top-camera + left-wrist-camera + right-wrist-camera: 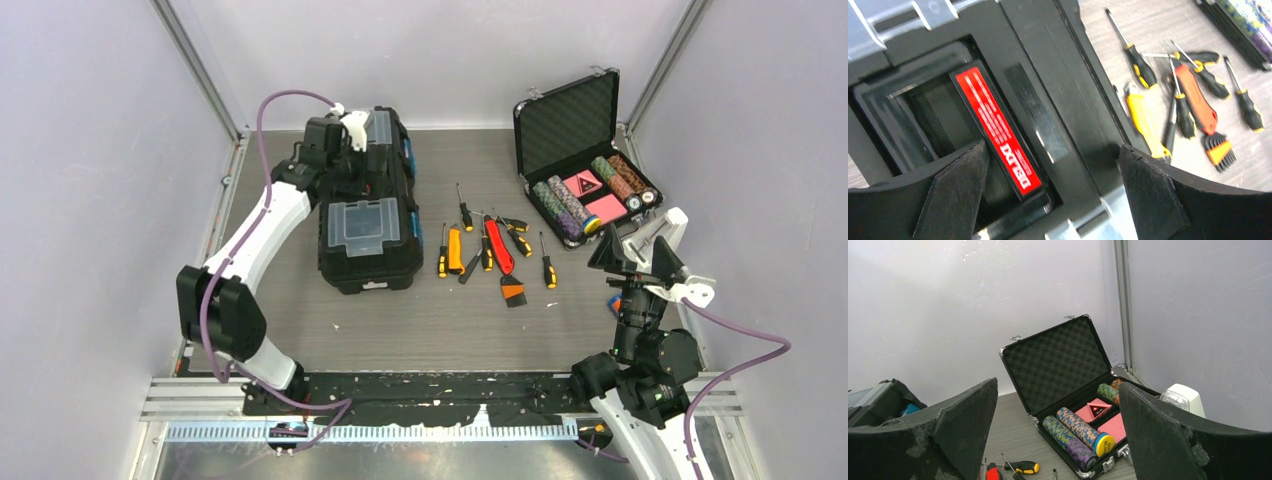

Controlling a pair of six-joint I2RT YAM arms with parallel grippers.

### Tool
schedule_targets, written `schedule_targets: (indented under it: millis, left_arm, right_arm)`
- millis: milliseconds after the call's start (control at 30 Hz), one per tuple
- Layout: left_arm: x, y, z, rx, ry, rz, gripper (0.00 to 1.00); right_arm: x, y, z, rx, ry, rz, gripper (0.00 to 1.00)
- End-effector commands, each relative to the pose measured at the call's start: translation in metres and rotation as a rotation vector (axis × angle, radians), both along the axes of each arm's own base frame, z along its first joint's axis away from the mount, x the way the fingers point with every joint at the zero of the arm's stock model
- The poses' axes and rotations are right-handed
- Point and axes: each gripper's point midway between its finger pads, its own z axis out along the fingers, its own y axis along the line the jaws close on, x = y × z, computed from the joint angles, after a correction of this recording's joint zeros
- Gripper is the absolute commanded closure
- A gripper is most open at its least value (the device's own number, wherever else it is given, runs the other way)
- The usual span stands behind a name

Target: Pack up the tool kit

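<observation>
From above, we see the toolbox [370,265] standing with its lid down on the table [420,340], at about 10 o'clock from the table's middle. The tools [490,250] lie in a loose row on the table near its middle. The left gripper [345,160] hangs over the toolbox's top, between its two clear lids. The right gripper [637,250] is held up at 4 o'clock, well apart from the tools and near the open case [570,120] at 1 o'clock. In the left wrist view, we find the left gripper [1053,200] spread wide with nothing in it. Its fingers [955,195] stand either side of the red handle [998,127], which lies flat in its recess; whether a finger touches it we cannot tell. The tools [1193,100] lie at 2 o'clock, beyond the box's edge. In the right wrist view, the right gripper [1058,440] is likewise wide apart and empty, facing the case [1058,360] at 12 o'clock, with the toolbox [883,395] at 9 o'clock.
</observation>
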Motion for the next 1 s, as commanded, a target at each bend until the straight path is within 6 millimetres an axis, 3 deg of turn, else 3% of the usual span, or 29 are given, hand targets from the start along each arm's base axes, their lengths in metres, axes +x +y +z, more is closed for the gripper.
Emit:
schedule_targets:
  millis: [0, 233, 333, 367, 400, 433, 467, 600, 700, 867, 900, 933, 967]
  left_arm:
    - [-0.112, -0.015, -0.078, -0.002, 0.466, -0.067, 0.03]
    - [-0.141, -0.027, -0.059, -0.061, 0.425, -0.124, 0.02]
    - [-0.138, -0.024, -0.034, -0.063, 0.351, -0.12, 0.01]
    - [-0.135, -0.022, -0.024, -0.059, 0.317, -0.112, 0.0]
    - [-0.131, -0.019, -0.013, -0.053, 0.279, -0.097, 0.0]
    - [-0.127, -0.014, -0.003, -0.044, 0.241, -0.075, 0.0]
    - [-0.123, -0.009, 0.009, -0.038, 0.198, -0.049, 0.0]
    - [-0.104, 0.016, 0.032, -0.059, 0.107, 0.083, 0.0]
    - [-0.091, 0.036, 0.042, -0.142, 0.065, 0.19, 0.0]
    - [-0.067, 0.066, 0.04, -0.244, 0.024, 0.33, 0.0]
    - [-0.064, 0.067, 0.04, -0.266, 0.03, 0.333, 0.0]
    - [-0.059, 0.065, 0.037, -0.282, 0.041, 0.324, 0.0]
    - [-0.055, 0.065, 0.037, -0.29, 0.038, 0.323, 0.01]
  right_arm:
    - [-0.006, 0.002, 0.01, 0.015, -0.033, 0.023, 0.05]
    - [0.001, 0.018, 0.015, 0.023, -0.003, 0.109, 0.05]
    - [0.008, 0.037, 0.016, 0.003, 0.053, 0.2, 0.05]
    - [0.017, 0.045, 0.006, 0.002, 0.115, 0.226, 0.05]
    - [0.017, 0.052, 0.014, 0.0, 0.121, 0.265, 0.05]
    - [0.028, 0.061, 0.002, -0.001, 0.197, 0.288, 0.05]
    - [0.029, 0.071, 0.009, -0.008, 0.207, 0.336, 0.05]
    - [0.063, 0.121, -0.014, 0.01, 0.381, 0.521, 0.05]
    - [0.072, 0.175, -0.016, -0.011, 0.417, 0.781, 0.05]
    - [0.106, 0.244, -0.024, 0.054, 0.505, 1.067, 0.04]
    - [0.108, 0.255, -0.012, 0.049, 0.477, 1.122, 0.03]
    - [0.113, 0.272, -0.022, 0.056, 0.511, 1.174, 0.02]
    - [0.116, 0.28, -0.015, 0.05, 0.5, 1.198, 0.02]
